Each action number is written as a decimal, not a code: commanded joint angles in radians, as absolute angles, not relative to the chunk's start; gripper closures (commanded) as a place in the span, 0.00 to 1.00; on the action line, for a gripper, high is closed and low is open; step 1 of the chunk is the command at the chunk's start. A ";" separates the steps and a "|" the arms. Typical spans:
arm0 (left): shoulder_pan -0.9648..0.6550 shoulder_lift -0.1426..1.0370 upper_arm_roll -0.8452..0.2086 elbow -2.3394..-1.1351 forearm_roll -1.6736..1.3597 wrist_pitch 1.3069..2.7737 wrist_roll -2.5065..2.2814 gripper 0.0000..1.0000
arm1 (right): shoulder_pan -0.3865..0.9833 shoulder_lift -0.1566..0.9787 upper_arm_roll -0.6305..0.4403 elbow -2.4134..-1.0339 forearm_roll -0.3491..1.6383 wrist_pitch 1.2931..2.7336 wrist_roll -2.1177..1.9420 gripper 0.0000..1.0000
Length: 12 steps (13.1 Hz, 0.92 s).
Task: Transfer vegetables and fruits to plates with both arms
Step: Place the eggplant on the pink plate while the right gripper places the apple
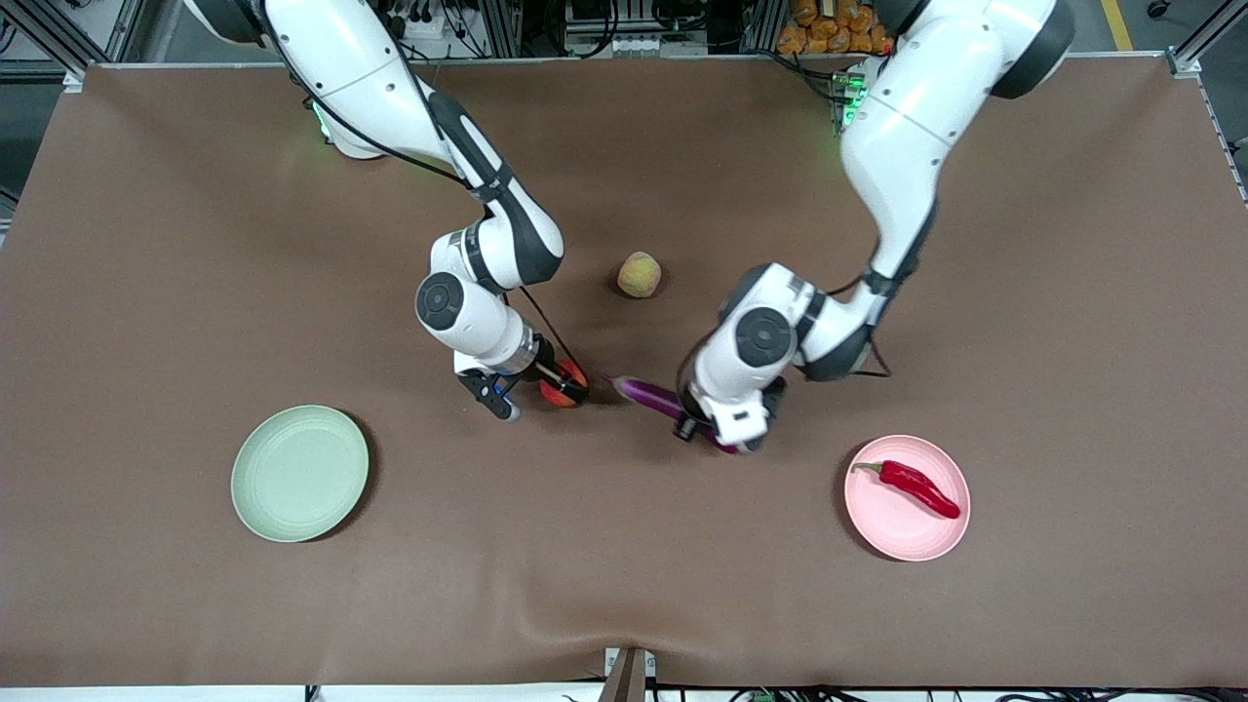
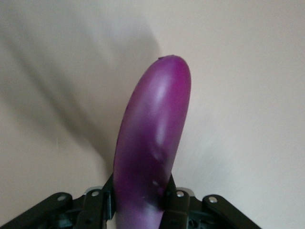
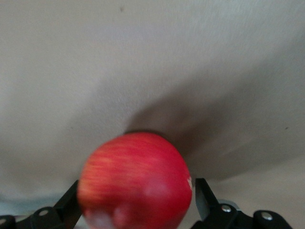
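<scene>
My left gripper (image 1: 710,432) is shut on the long purple eggplant (image 1: 645,394), gripping it near one end and holding it low over the table's middle; the left wrist view shows it (image 2: 152,143) between the fingers (image 2: 177,210). My right gripper (image 1: 564,386) is open around the small red apple (image 1: 558,398), low over the table beside the eggplant's free tip; the apple (image 3: 136,183) fills the gap between the jaws. The peach (image 1: 639,274) lies farther from the camera, between the arms. The red chili (image 1: 916,487) lies on the pink plate (image 1: 907,544). The green plate (image 1: 300,473) holds nothing.
The brown cloth covers the whole table. The green plate sits toward the right arm's end and the pink plate toward the left arm's end, both nearer the camera than the grippers. A wrinkle runs along the cloth near the front edge (image 1: 624,634).
</scene>
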<state>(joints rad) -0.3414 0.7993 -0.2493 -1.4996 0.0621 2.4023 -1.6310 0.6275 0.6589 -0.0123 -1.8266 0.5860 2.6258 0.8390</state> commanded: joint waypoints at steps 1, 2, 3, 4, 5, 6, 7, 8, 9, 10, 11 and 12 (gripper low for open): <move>-0.224 0.723 -0.261 -1.517 0.095 2.326 -1.493 1.00 | 0.638 0.649 -0.020 -1.856 0.618 2.667 0.831 0.42; -0.172 0.709 -0.261 -1.517 0.095 2.307 -1.418 1.00 | 0.629 0.637 -0.024 -1.864 0.617 2.666 0.827 0.60; -0.123 0.697 -0.261 -1.516 0.095 2.304 -1.343 1.00 | 0.603 0.603 -0.026 -1.864 0.617 2.657 0.815 0.68; -0.079 0.692 -0.261 -1.506 0.095 2.304 -1.285 1.00 | 0.571 0.566 -0.028 -1.871 0.611 2.628 0.802 0.68; -0.034 0.695 -0.261 -1.488 0.095 2.306 -1.234 1.00 | 0.531 0.519 -0.029 -1.876 0.603 2.555 0.758 0.68; 0.001 0.702 -0.261 -1.473 0.092 2.306 -1.180 1.00 | 0.478 0.477 -0.049 -1.876 0.600 2.460 0.673 0.68; 0.032 0.706 -0.261 -1.468 0.089 2.306 -1.125 1.00 | 0.433 0.444 -0.084 -1.872 0.588 2.363 0.555 0.68; 0.063 0.713 -0.261 -1.463 0.087 2.309 -1.058 1.00 | 0.399 0.428 -0.133 -1.864 0.566 2.285 0.426 0.68; 0.096 0.724 -0.261 -1.451 0.086 2.309 -0.999 1.00 | 0.378 0.428 -0.190 -1.847 0.531 2.240 0.300 0.68; 0.125 0.735 -0.261 -1.450 0.084 2.310 -0.947 1.00 | 0.355 0.439 -0.236 -1.818 0.494 2.206 0.196 0.68; 0.147 0.742 -0.261 -1.450 0.080 2.313 -0.907 1.00 | 0.318 0.454 -0.261 -1.784 0.451 2.188 0.098 0.68; 0.161 0.753 -0.262 -1.448 0.075 2.318 -0.893 1.00 | 0.267 0.486 -0.264 -1.745 0.424 2.186 0.016 0.67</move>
